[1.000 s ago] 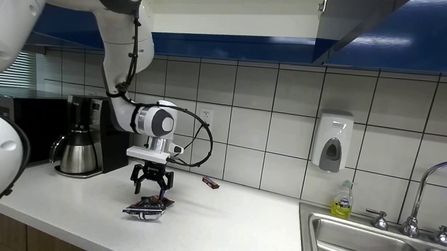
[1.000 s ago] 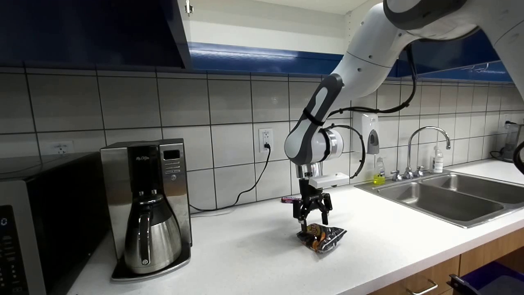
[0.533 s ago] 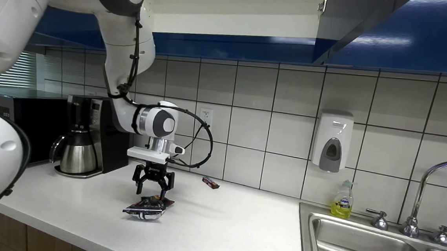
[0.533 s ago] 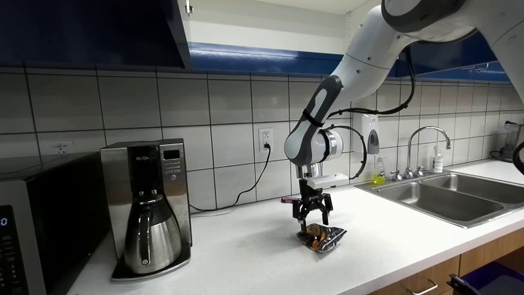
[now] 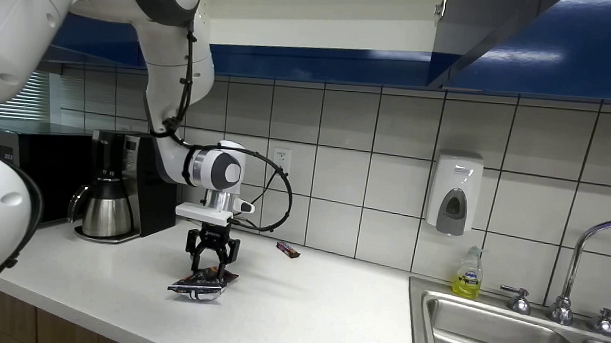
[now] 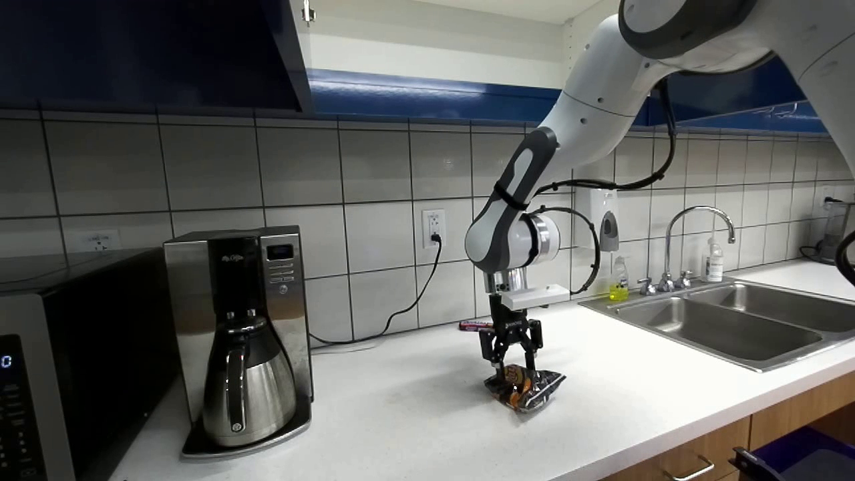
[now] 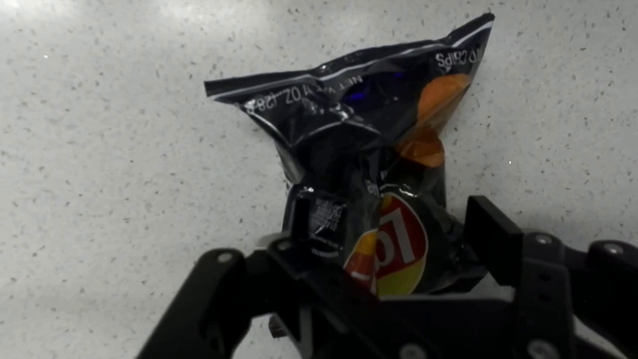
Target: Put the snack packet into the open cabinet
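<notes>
While the black gripper (image 6: 515,371) points straight down at center right of an exterior view, a snack packet (image 7: 369,164) of crinkled, glossy dark foil lies on the speckled white tabletop (image 5: 318,301), between the jaws. The jaws stand apart, one on each side of the packet; whether they are pressed into a grasp cannot be told. In the wrist view, the packet's sealed edge flares into a wide, flat band across the upper center of the frame, above orange discs and a rounded red-and-yellow logo broken by a crease. Across the top of both exterior views, the open cabinet (image 6: 434,43) shows a smooth white interior over a glossy blue strip, well above the packet. A small wrapped bar (image 5: 287,249) lies near the tiled wall (image 5: 343,174), at lower center of an exterior view. At lower right there, a steel sink (image 5: 421,335) with rounded corners is set into the tabletop, a clear, yellow-tinted bottle (image 5: 468,280) at its back rim. At left in both exterior views stands a coffee maker (image 6: 284,314) with a rounded steel carafe (image 6: 250,394).
</notes>
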You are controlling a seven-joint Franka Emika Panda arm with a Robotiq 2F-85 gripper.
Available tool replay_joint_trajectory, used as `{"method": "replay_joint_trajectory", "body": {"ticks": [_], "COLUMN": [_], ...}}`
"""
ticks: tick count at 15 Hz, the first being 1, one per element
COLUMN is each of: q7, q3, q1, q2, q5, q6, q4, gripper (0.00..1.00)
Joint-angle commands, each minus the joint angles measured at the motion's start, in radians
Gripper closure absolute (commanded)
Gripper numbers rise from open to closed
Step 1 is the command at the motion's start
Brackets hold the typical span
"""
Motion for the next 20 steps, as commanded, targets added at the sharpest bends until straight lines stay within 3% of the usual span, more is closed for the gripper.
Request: {"method": "replay_joint_trajectory", "body": {"ticks": [1,7,8,20], "q7": [0.042,0.049,0.05,0.01], "q3": [-0.01,-0.013,-0.014,-0.006], "q1": [0.013,0.014,0.014,-0.017], "q2": [0.012,0.019,0.021,-0.022], "q5": [-0.035,-0.047,-0.048,-0.018], "q6": [-0.022,-0.028,-0.029,-0.047], "q4": [0.024,0.034,0.037,0.041], "gripper": [0.51,0.97,1.0,1.0]}}
